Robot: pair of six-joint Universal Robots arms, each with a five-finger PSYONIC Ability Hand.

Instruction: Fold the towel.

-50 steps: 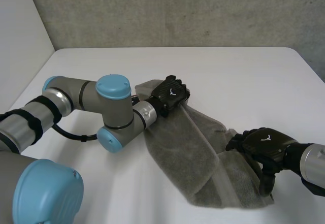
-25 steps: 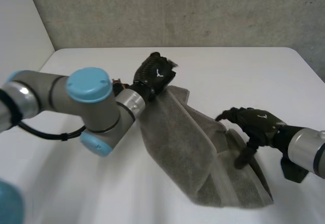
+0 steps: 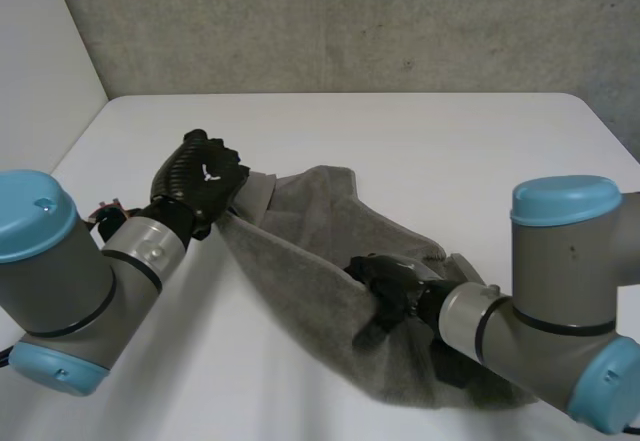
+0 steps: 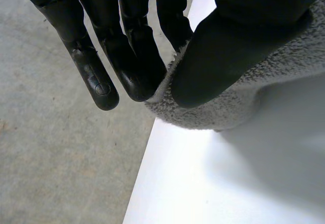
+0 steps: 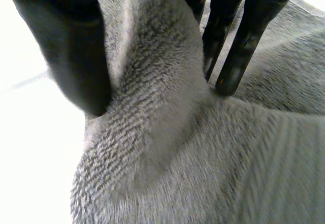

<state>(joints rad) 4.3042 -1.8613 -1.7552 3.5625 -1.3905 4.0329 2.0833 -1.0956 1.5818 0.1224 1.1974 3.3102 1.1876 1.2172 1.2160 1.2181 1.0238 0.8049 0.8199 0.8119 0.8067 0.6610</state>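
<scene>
Towel (image 3: pixel 320 251): grey and rumpled. We see it as a diagonal band across the white table (image 3: pixel 450 141), running from the left hand down toward the right arm (image 3: pixel 560 291).

Left hand (image 3: pixel 200 181): clamped on the towel's far-left end. In the left wrist view the towel (image 4: pixel 244 97) edge is pinched between the thumb and the fingers (image 4: pixel 134 66) of this hand (image 4: pixel 228 41). The thumb covers the spot, so we can't tell whether it is a corner or plain edge. That end looks raised well clear of the table (image 4: pixel 228 183). The grey wall lies past the table edge.

Right hand (image 3: pixel 395 286): on the towel's middle, near its front edge. In the right wrist view a raised ridge of towel (image 5: pixel 167 132) sits between the thumb and the fingers (image 5: pixel 238 51) of this hand (image 5: pixel 66 46), so we read it as gripping that ridge. The contact under the fingertips is hard to make out.

Hidden: the towel's lower-right end runs behind the right arm, so its corners there can't be made out. The left arm (image 3: pixel 60 281) is cut off at the frame edge. A concrete wall (image 3: pixel 350 21) stands behind the table.
</scene>
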